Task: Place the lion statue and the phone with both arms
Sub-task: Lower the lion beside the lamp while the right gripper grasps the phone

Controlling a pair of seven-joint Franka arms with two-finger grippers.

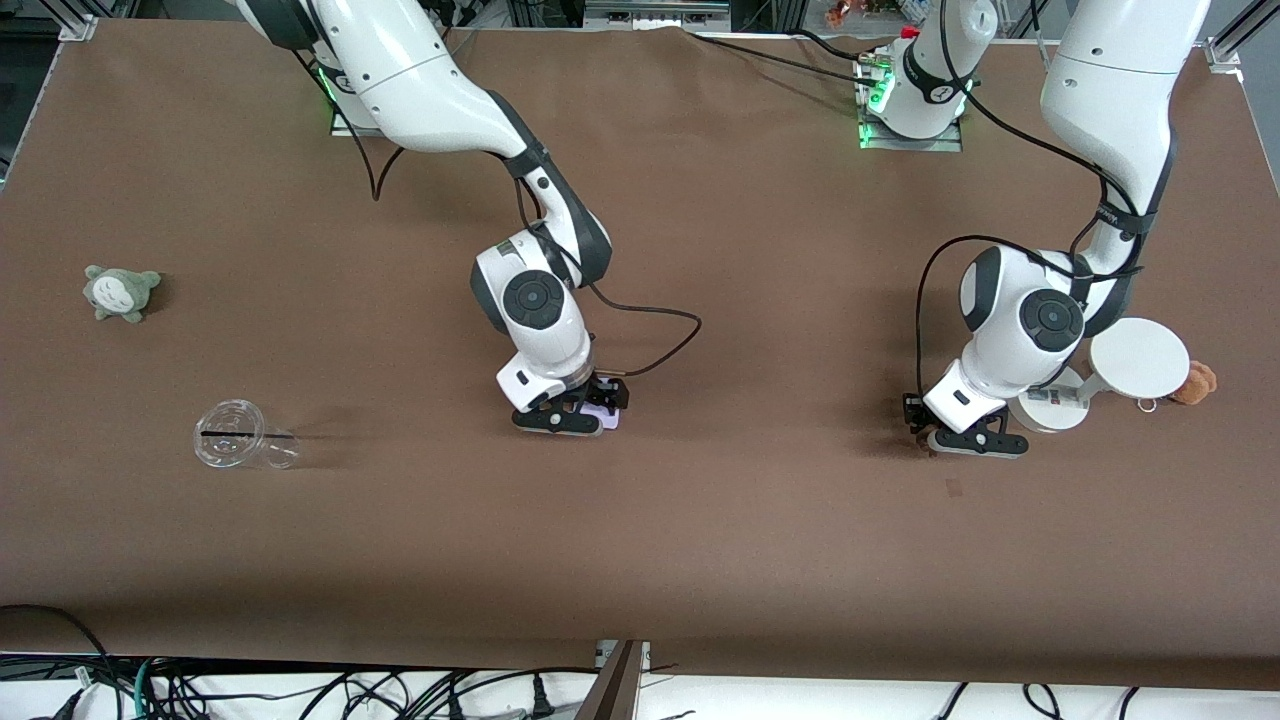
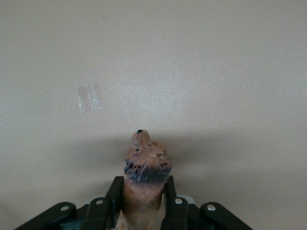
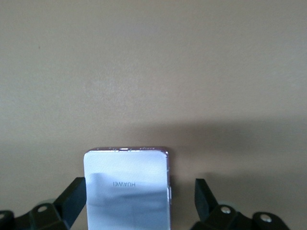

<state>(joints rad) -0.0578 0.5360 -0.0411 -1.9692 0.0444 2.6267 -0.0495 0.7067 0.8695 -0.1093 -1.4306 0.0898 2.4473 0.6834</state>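
Hanging low for set-down, the lion statue is pinched by the left gripper; the phone apparently lies between the right gripper's wide fingers.

Cup nearer cam than plush toy, right-arm end.

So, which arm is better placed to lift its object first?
Left. The left hand is shut on the lion statue; the right hand is open around the phone, one finger clear of it.
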